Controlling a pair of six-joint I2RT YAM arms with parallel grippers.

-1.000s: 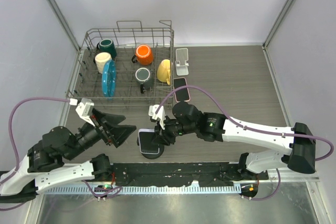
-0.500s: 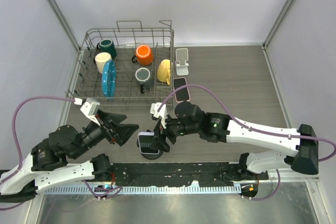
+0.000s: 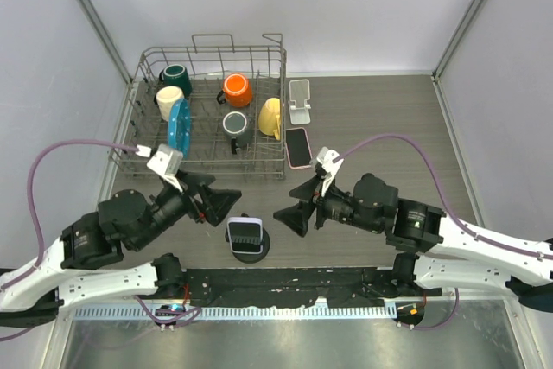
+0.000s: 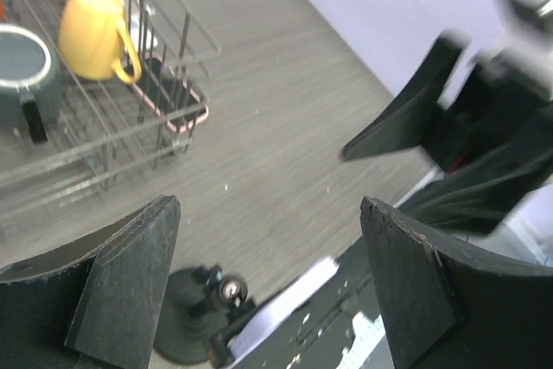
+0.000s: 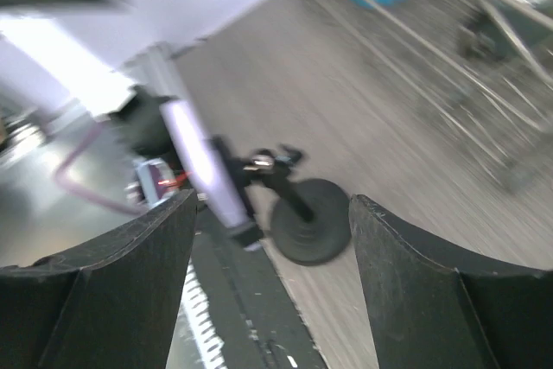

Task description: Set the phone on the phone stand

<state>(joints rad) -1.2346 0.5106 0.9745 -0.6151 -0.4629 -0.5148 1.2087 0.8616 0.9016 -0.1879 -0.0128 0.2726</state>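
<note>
A lavender phone [image 3: 244, 234] leans on a black phone stand [image 3: 251, 251] with a round base, close to the table's near edge. My right gripper [image 3: 289, 205] is open just right of it, touching nothing. In the right wrist view the phone [image 5: 200, 160] and the stand's base [image 5: 316, 223] lie ahead of the spread fingers [image 5: 432, 291]. My left gripper [image 3: 230, 203] hangs open up and left of the stand, empty. Its wrist view shows the stand [image 4: 185, 327] and the phone's edge [image 4: 282, 307] below the jaws.
A wire dish rack [image 3: 212, 58] at the back left holds several mugs and a blue plate [image 3: 178, 125]. A pink-cased phone [image 3: 298, 146] lies flat by the rack's right side, and a white stand [image 3: 300, 100] is behind it.
My right gripper has opened, let go of the lavender phone on the black stand and drawn back to the right. My left gripper has moved slightly to the right and toward the back.
</note>
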